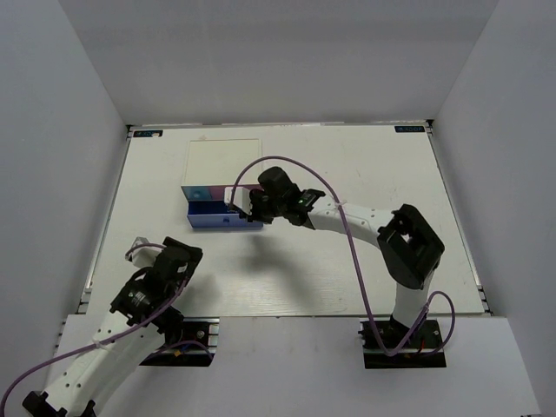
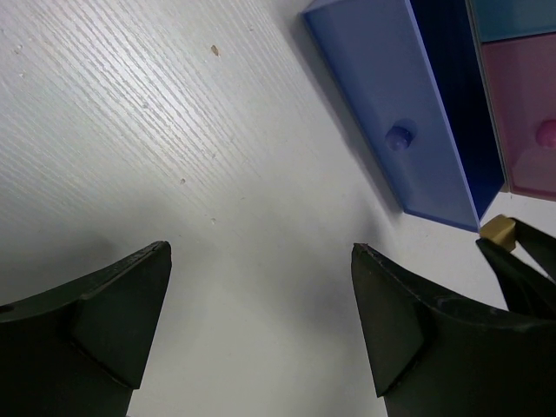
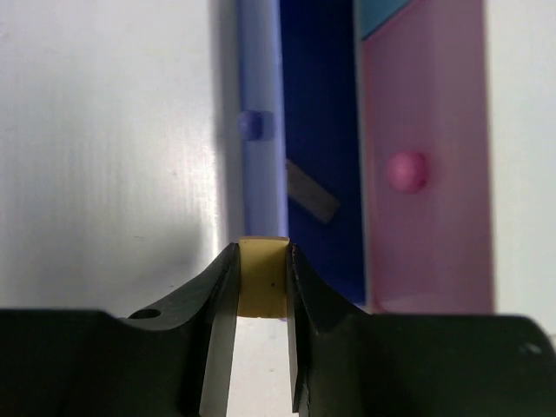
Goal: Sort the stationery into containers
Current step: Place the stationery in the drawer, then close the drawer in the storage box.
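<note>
The right tool (image 3: 262, 249) pinches a tan eraser (image 3: 263, 287) over the open blue drawer (image 3: 317, 104), seemingly to drop it beside a second eraser (image 3: 311, 193). The left tool (image 2: 261, 291) gapes, idle, above the table (image 2: 130, 130).

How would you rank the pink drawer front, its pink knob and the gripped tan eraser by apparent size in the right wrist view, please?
1. pink drawer front
2. tan eraser, inflated by nearness to the camera
3. pink knob (these two unsure)
</note>
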Controlling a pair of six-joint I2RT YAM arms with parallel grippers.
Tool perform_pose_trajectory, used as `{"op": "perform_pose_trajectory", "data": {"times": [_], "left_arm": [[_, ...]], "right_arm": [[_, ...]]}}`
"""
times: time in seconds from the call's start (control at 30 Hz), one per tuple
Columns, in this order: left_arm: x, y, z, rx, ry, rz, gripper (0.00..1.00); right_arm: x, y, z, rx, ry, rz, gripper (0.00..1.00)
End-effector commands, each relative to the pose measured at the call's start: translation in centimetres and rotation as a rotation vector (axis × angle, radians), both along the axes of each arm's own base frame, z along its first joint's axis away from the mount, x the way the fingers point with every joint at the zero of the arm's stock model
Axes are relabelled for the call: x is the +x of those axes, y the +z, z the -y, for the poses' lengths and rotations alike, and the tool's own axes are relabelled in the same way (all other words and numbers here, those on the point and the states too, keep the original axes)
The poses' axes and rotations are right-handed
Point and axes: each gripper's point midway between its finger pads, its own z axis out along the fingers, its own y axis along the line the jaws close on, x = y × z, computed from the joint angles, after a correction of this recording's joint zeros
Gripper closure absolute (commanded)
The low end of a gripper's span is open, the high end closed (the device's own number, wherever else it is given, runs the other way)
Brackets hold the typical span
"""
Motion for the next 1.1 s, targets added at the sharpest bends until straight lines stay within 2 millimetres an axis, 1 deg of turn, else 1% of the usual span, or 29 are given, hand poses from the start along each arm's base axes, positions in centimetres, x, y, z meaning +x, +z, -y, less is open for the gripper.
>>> {"op": "perform_pose_trajectory", "data": {"times": [0.0,0.03,0.07,0.1,0.17,0.2,0.23,0.3,0.33,0.37,0.4,0.43,0.53,0.6,0.63,0.67,0.73,0.77,0.8,0.83,0.87,0.9,0.93,0.97,1.0,1.03,1.07], "left_arm": [[0.5,0.3,0.6,-0.032,-0.004,0.03,0.05],[0.4,0.1,0.7,-0.033,-0.01,0.019,0.05],[0.6,0.3,0.8,-0.04,-0.01,0.029,0.05],[0.6,0.0,0.8,-0.031,-0.01,0.015,0.05],[0.7,-0.3,0.9,-0.021,-0.01,-0.001,0.05],[0.8,-0.3,1.1,-0.028,-0.016,-0.002,0.05],[0.9,-0.1,1.2,-0.028,-0.016,-0.002,0.05],[0.9,-0.3,1.2,-0.02,-0.016,-0.015,0.05],[0.9,-0.5,1.2,-0.016,-0.016,-0.023,0.05],[1.0,-0.1,1.2,-0.02,-0.016,-0.015,0.05],[1.0,-0.1,1.2,-0.02,-0.016,-0.015,0.05],[1.0,-0.1,1.2,-0.02,-0.016,-0.015,0.05],[1.0,-0.1,1.2,-0.02,-0.016,-0.015,0.05],[0.9,-0.5,1.2,-0.016,-0.016,-0.023,0.05],[1.0,-0.3,1.3,-0.02,-0.016,-0.015,0.05],[1.0,-0.3,1.3,-0.02,-0.016,-0.015,0.05],[1.2,-0.2,1.4,-0.026,-0.016,-0.006,0.05],[1.2,-0.2,1.4,-0.026,-0.016,-0.006,0.05],[1.0,-0.7,1.3,-0.016,-0.016,-0.021,0.05],[1.2,-0.5,1.4,-0.022,-0.016,-0.012,0.05],[1.2,-0.7,1.4,-0.017,-0.016,-0.02,0.05],[1.2,-0.7,1.4,-0.017,-0.016,-0.02,0.05],[1.3,-0.5,1.5,-0.022,-0.016,-0.012,0.05],[1.3,-0.5,1.5,-0.022,-0.016,-0.012,0.05],[1.4,-0.7,1.3,-0.011,-0.01,-0.016,0.05],[1.4,-0.7,1.3,-0.011,-0.01,-0.016,0.04],[1.4,-0.7,1.3,-0.011,-0.01,-0.016,0.04]], "right_arm": [[3.0,3.0,-1.0,0.072,-0.053,0.076,0.85],[3.2,3.2,-1.1,0.075,-0.054,0.079,0.85],[4.0,3.8,-1.2,0.099,-0.065,0.101,0.85],[4.1,3.4,-1.3,0.095,-0.066,0.101,0.84],[4.9,3.3,-1.2,0.088,-0.08,0.113,0.82],[5.0,2.5,-1.3,0.075,-0.079,0.105,0.79],[5.5,2.6,-1.3,0.077,-0.087,0.11,0.77],[5.7,2.4,-1.4,0.075,-0.091,0.11,0.72],[5.9,2.0,-1.5,0.069,-0.091,0.106,0.69],[6.0,1.8,-1.5,0.066,-0.091,0.105,0.67],[6.0,1.8,-1.7,0.067,-0.091,0.105,0.64],[6.1,1.3,-1.5,0.058,-0.093,0.1,0.6],[5.8,1.4,-1.6,0.063,-0.085,0.089,0.51],[5.5,1.9,-1.4,0.073,-0.077,0.079,0.51],[5.4,2.0,-1.4,0.077,-0.075,0.073,0.51],[5.0,2.9,-1.4,0.096,-0.065,0.073,0.51],[4.6,3.5,-1.4,0.117,-0.045,0.054,0.57],[4.3,4.5,-1.4,0.134,-0.038,0.06,0.64],[4.0,4.6,-1.4,0.142,-0.033,0.046,0.69],[3.2,4.7,-1.2,0.141,-0.005,0.016,0.74],[2.8,4.6,-1.2,0.145,0.01,0.003,0.85],[2.5,4.7,-1.2,0.144,0.032,-0.001,0.89],[1.6,4.6,-1.5,0.151,0.093,-0.023,0.92],[1.1,3.9,-1.2,0.126,0.105,-0.055,0.96],[1.0,3.2,-1.3,0.113,0.118,-0.076,0.98],[0.5,3.4,-1.8,0.116,0.166,-0.076,0.99],[-0.1,3.0,-1.4,0.093,0.185,-0.119,0.99]]}}
